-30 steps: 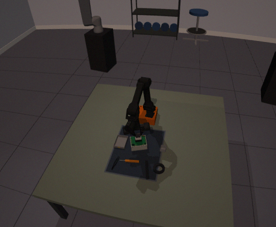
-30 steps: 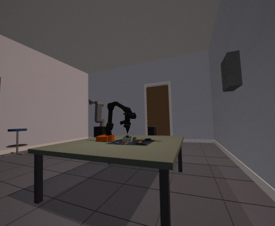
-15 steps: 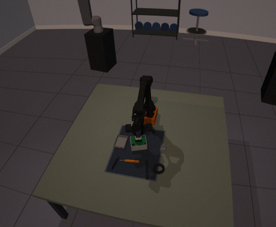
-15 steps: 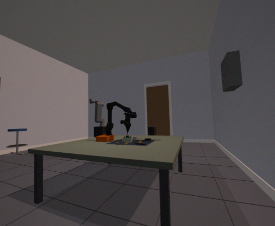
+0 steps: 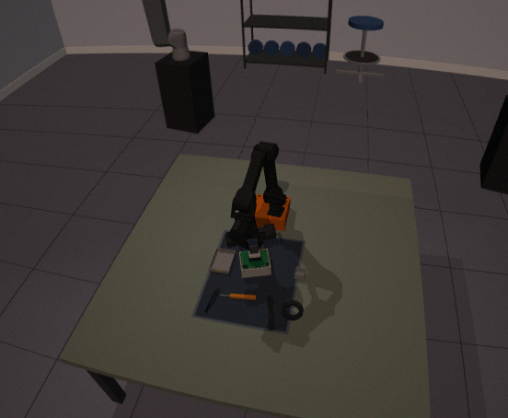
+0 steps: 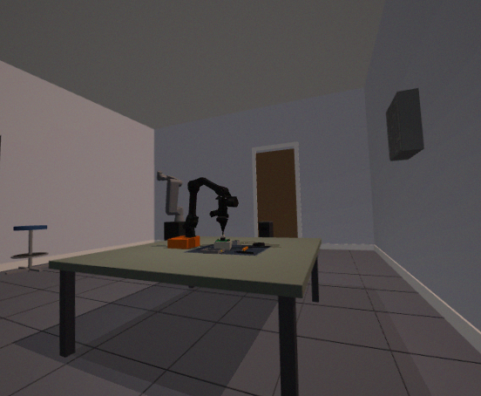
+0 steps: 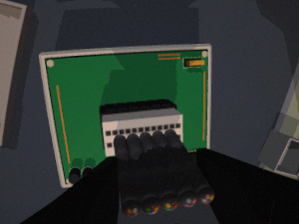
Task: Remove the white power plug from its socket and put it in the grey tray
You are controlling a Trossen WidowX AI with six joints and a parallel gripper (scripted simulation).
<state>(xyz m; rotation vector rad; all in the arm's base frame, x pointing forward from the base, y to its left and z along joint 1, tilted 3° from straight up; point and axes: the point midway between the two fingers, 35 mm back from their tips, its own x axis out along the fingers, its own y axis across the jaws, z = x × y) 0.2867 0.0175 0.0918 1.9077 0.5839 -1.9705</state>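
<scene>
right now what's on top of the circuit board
The white plug with dark wires, and the gripper shut on it; the board's near edge is partly covered.

Black arm point(image 6: 204, 183) bends over the green-topped table point(image 6: 186, 270)

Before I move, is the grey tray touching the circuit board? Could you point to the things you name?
Apart. The top and wrist views both show a strip of dark mat point(image 5: 243, 287) point(image 6: 260, 249) point(image 7: 30, 173) between the grey tray point(image 5: 223, 261) point(image 7: 9, 64) and the circuit board point(image 5: 249, 264) point(image 6: 226, 240) point(image 7: 82, 89).
</scene>
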